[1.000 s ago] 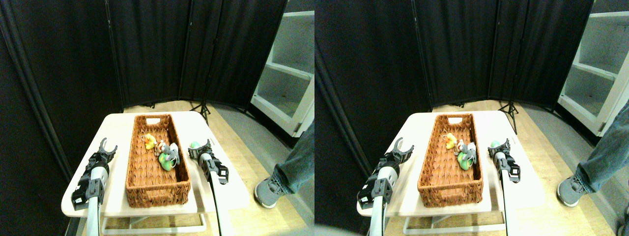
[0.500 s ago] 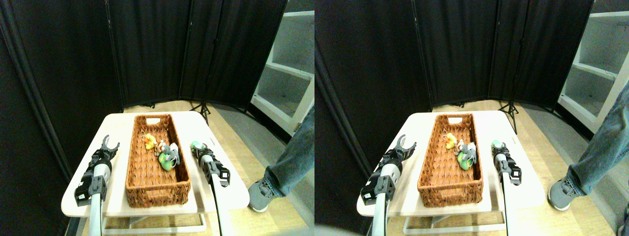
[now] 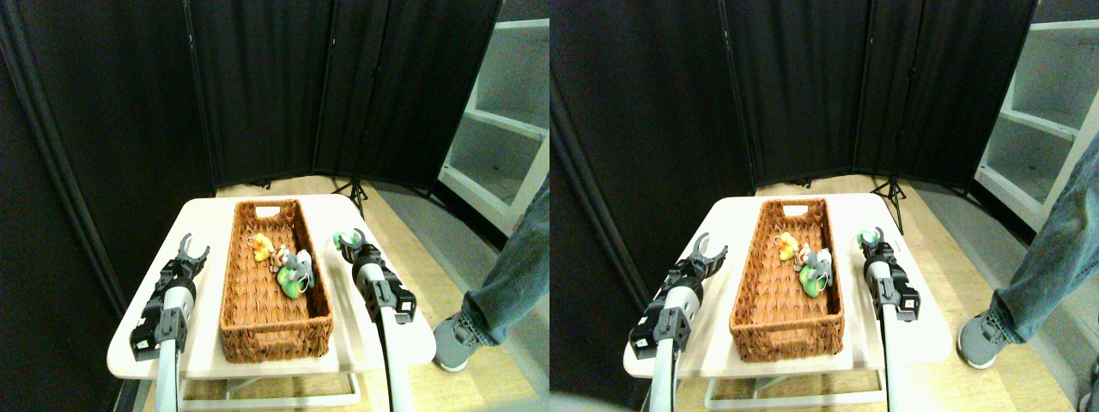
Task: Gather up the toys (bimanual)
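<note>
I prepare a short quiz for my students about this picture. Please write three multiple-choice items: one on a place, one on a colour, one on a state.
1. Where is the long brown wicker basket?
A. on the pale table
B. on the floor
C. on the white shelf

2. What colour is the small soft toy at the right gripper?
A. pink
B. green
C. black

3. How is the left gripper?
A. shut on a toy
B. inside the basket
C. open and empty

Key: 1 A, the basket rests on the tabletop; 2 B, green shows at the gripper's tip; 3 C, its jaws stand spread, nothing between.
</note>
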`<state>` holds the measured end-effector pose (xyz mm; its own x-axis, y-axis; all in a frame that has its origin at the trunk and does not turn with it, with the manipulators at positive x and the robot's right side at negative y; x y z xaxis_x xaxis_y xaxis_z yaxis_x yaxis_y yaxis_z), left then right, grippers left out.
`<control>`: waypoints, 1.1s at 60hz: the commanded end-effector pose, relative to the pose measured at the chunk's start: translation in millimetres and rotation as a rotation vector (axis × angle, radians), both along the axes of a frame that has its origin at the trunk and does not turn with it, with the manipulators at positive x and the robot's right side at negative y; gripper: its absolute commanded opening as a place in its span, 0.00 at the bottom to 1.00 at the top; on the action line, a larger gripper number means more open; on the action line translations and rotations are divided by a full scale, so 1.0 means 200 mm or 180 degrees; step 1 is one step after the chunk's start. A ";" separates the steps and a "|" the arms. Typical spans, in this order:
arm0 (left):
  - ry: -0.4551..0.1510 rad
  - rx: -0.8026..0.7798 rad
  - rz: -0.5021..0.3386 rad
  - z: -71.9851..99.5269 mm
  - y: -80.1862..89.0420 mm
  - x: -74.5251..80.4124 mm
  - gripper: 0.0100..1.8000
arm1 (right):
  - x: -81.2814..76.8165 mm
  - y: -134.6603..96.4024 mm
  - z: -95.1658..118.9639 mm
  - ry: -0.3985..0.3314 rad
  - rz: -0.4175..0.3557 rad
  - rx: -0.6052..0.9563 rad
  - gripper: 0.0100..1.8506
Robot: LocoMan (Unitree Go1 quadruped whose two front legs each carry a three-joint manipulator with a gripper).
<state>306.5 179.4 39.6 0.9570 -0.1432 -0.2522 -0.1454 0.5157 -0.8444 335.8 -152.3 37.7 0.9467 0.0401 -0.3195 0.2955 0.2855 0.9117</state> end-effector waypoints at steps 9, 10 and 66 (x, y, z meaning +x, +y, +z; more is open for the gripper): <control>-0.0208 -0.0016 -0.0110 0.05 -0.02 0.01 0.17 | 0.00 0.01 0.06 -0.0159 0.0120 -0.0185 0.06; -0.0207 -0.0026 -0.0108 0.05 -0.02 0.01 0.17 | 0.00 0.01 0.06 -0.0161 0.0114 -0.0193 0.06; -0.0357 -0.0028 0.0000 0.08 0.02 -0.05 0.15 | 0.03 0.43 0.32 -0.0389 0.0735 0.0251 0.03</control>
<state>296.8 185.9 43.9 0.9706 -0.1284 -0.2036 -0.1122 0.5069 -0.8547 341.5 -73.4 96.1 0.9349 0.2606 -0.2407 0.1705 0.2650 0.9490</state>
